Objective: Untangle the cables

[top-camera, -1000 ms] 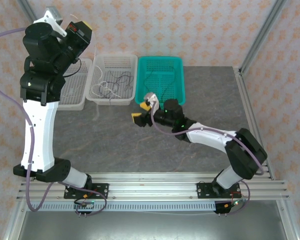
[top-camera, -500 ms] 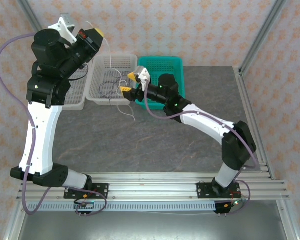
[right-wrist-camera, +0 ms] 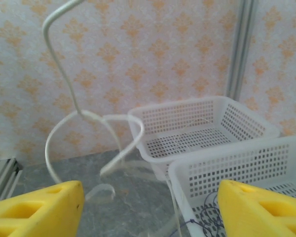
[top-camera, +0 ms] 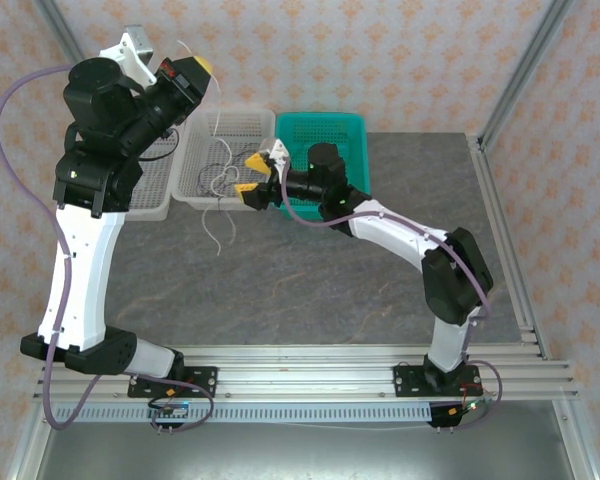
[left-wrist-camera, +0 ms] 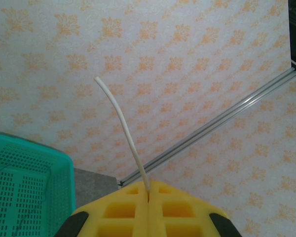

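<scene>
Orange-patterned wallpaper (top-camera: 380,50) backs a grey table (top-camera: 310,290). The left hand (top-camera: 202,68), held high on its upright arm, is clenched on a white cable (left-wrist-camera: 126,133), which hangs in loops over the table. The right hand (top-camera: 252,172), arm stretched forward, gapes wide over a white basket (top-camera: 225,204) holding dark cables (top-camera: 218,160).

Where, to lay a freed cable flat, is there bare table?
Free: the grey table from the front rail up toward the middle white basket, and right of the green basket. Crowded: just before that white basket, where the open right gripper and dangling white cable hang.
</scene>
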